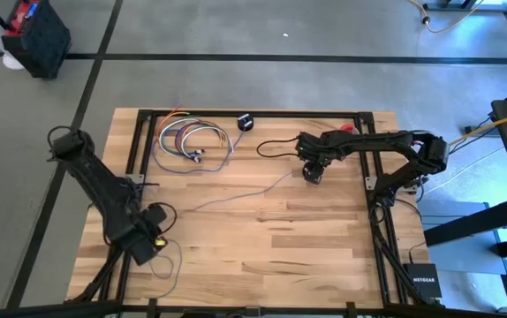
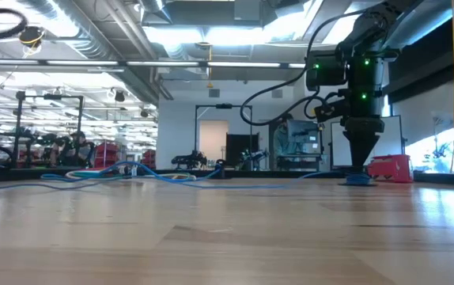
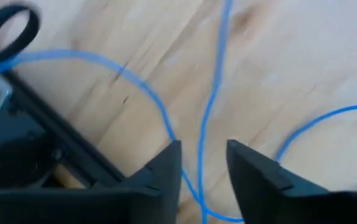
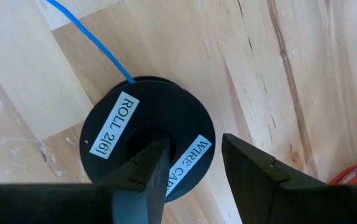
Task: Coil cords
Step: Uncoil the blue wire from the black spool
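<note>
Early in the coiling, looks like. Right gripper (image 4: 191,168) down on the black spool (image 4: 147,137) mid-right, fingers spread over its rim. Left gripper (image 3: 203,165) near-left, parted around the cord (image 1: 236,196). Next up: pinch, then wind.

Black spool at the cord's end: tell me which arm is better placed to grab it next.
Right. The right hand hangs directly over the black spool, fingers open on either side of its rim. The left hand is at the table's opposite near corner, open around a stretch of the blue cord.
</note>
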Tool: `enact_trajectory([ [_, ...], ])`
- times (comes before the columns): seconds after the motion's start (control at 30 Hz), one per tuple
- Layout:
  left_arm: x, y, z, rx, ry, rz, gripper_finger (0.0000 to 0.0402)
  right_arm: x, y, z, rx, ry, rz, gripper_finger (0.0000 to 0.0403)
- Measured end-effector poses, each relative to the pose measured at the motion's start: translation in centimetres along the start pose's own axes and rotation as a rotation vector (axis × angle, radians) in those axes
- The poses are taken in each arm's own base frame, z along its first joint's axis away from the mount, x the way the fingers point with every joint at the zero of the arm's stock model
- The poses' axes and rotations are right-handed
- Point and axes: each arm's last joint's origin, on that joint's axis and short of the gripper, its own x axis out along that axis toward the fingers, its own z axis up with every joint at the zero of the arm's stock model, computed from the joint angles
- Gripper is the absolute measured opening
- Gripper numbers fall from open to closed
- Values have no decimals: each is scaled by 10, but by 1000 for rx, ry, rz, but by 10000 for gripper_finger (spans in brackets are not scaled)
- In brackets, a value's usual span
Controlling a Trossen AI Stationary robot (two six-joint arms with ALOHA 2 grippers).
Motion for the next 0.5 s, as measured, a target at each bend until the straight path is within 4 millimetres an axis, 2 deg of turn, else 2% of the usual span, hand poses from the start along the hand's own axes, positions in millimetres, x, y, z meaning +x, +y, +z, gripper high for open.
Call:
enact_trajectory([
  [0.13, -16, -7, 24, 37, -10, -87, 160, 0, 0, 0, 0, 2, 0, 152],
  [0.27, -28, -20, 57, 114, -180, -223, 181, 0, 0, 0, 0, -2, 0, 152],
  [0.5, -17, -37, 124, 248, -421, -319, 174, 0, 0, 0, 1, 0, 9, 152],
])
